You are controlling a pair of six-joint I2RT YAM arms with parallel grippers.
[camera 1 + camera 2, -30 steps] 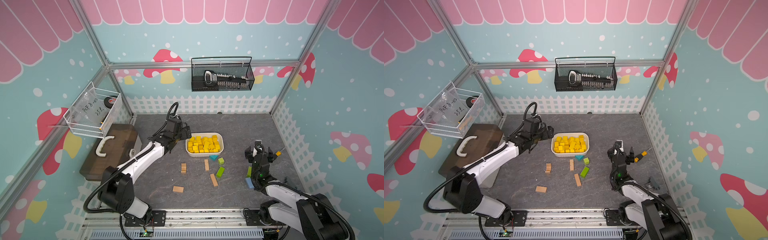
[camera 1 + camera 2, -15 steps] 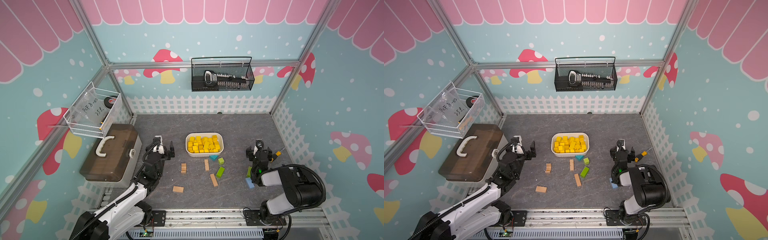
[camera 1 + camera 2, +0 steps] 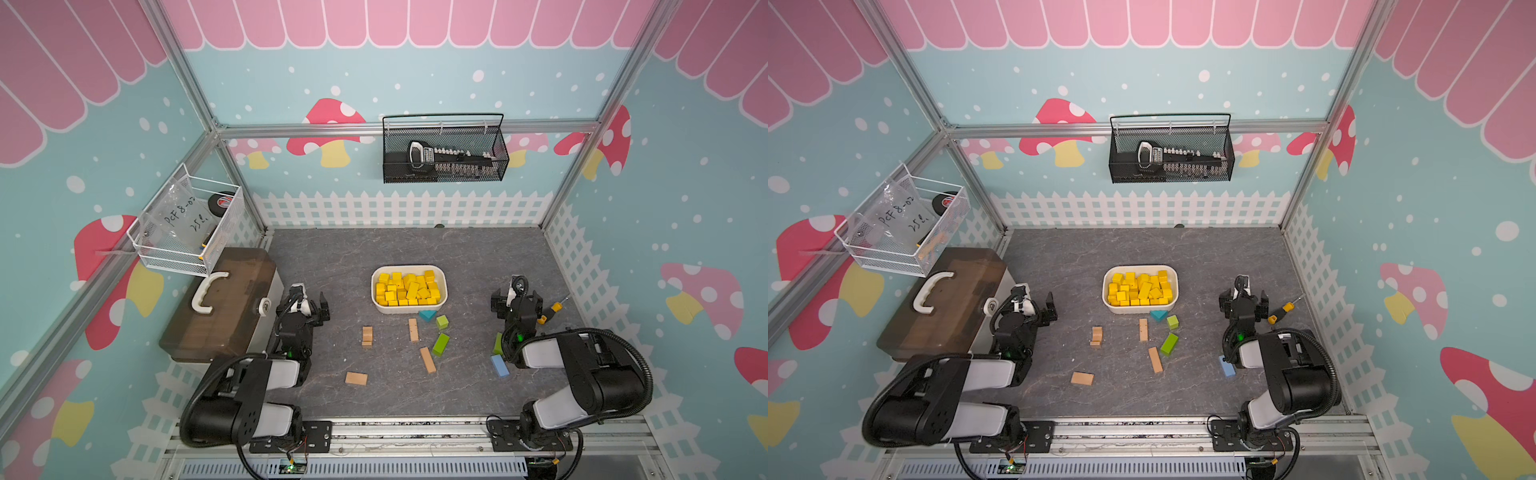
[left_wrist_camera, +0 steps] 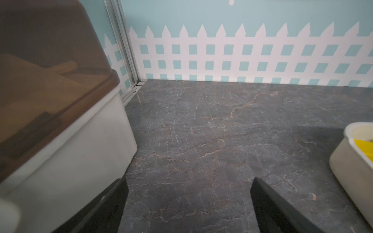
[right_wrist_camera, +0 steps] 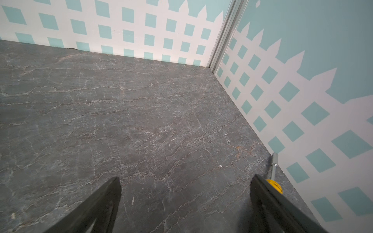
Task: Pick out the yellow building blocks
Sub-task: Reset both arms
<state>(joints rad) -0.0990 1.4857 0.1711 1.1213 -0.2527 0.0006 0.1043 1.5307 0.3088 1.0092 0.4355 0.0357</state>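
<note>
I see the small bright-yellow painted wooden blocks piled in the white oval plastic tray at the middle of the dark grey marbled table. My left tool and right tool flank it, both with jaws spread apart and holding nothing.

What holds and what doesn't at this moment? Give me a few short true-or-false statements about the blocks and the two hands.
1. The yellow building blocks lie together in the white tray. True.
2. The left hand grips a yellow block. False: it is open and empty, beside the brown-lidded box.
3. Several tan blocks lie loose on the table. True.
4. The right hand is shut on the screwdriver. False: it is open and empty; the screwdriver lies on the table next to it.
</note>
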